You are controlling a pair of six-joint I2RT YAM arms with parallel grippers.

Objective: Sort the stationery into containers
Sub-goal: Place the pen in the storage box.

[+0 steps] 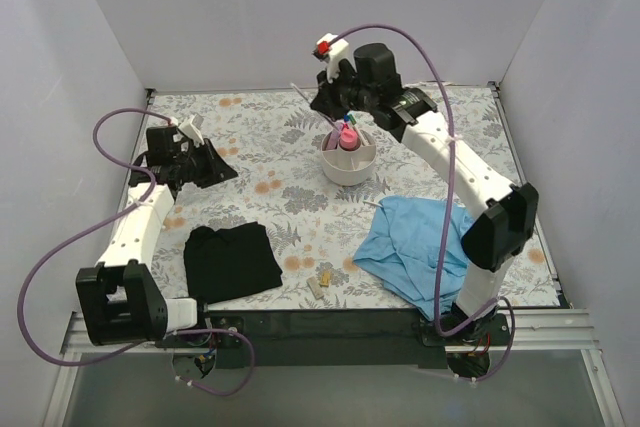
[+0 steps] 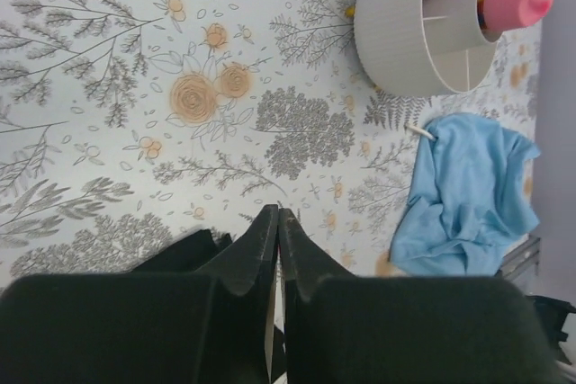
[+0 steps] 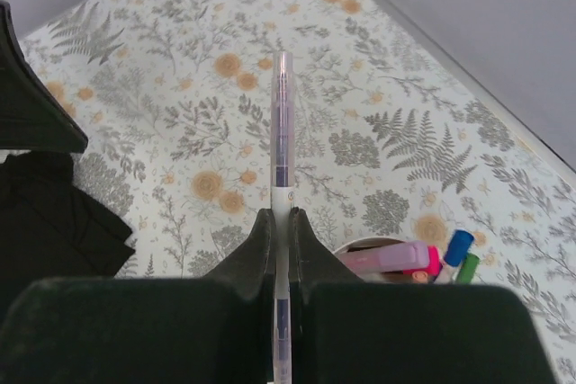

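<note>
My right gripper (image 1: pixel 322 99) is shut on a thin white pen with a clear purple cap (image 3: pixel 282 123) and holds it in the air just behind and left of the white round organiser (image 1: pixel 350 169). The pen sticks out past the fingertips (image 3: pixel 261 231). The organiser holds a pink highlighter (image 1: pixel 348 137), a pale purple marker (image 3: pixel 396 258) and pens with blue (image 3: pixel 457 247) and green (image 3: pixel 468 267) caps. My left gripper (image 1: pixel 222 169) is shut and empty, in the air over the left of the table, well away from the organiser (image 2: pixel 405 33). Tiny pale blocks (image 1: pixel 321 283) lie near the front edge.
A black cloth (image 1: pixel 232 259) lies front left and a blue cloth (image 1: pixel 410 242) front right, below the organiser. A small pale stick (image 2: pixel 418 130) lies at the blue cloth's (image 2: pixel 468 195) far edge. White walls close in three sides of the floral table.
</note>
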